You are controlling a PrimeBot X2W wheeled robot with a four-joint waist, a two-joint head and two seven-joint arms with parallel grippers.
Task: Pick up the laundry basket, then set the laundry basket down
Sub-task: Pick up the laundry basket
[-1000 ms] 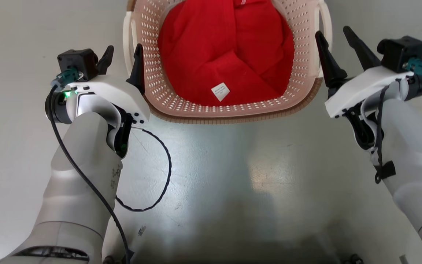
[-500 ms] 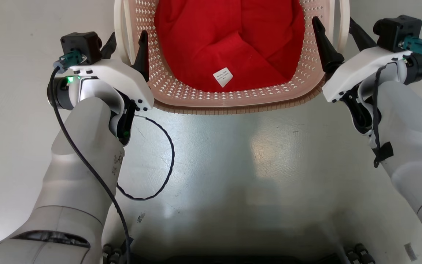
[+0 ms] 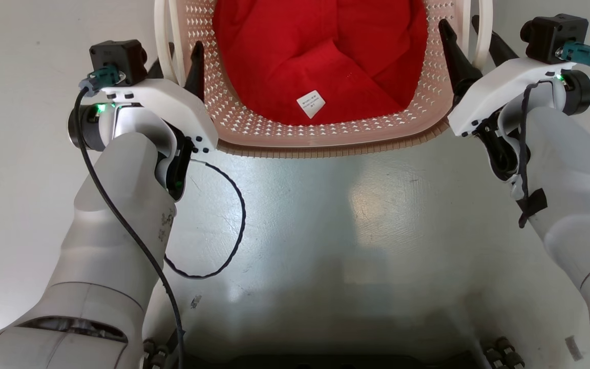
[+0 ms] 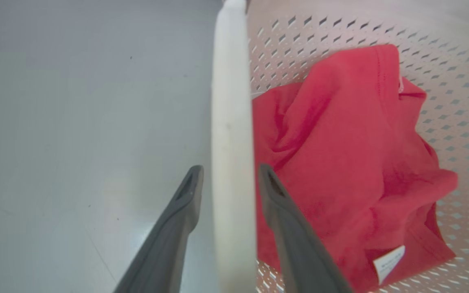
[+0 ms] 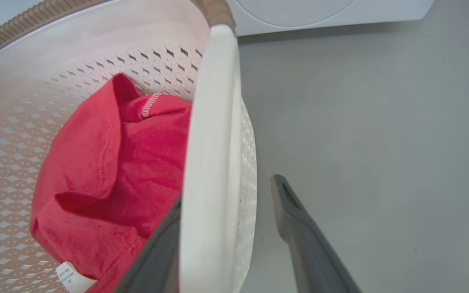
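Below, glossy grey floor [image 3: 325, 230] under laundry basket [image 3: 325, 143]

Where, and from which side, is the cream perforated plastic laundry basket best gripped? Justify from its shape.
By its white left loop handle and right loop handle. Come along each side wall from the robot's end, jaws straddling each thin upright loop; opposite holds should keep the cream perforated plastic basket level.

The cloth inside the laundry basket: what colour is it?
Red; the cloth shows best in the head view.
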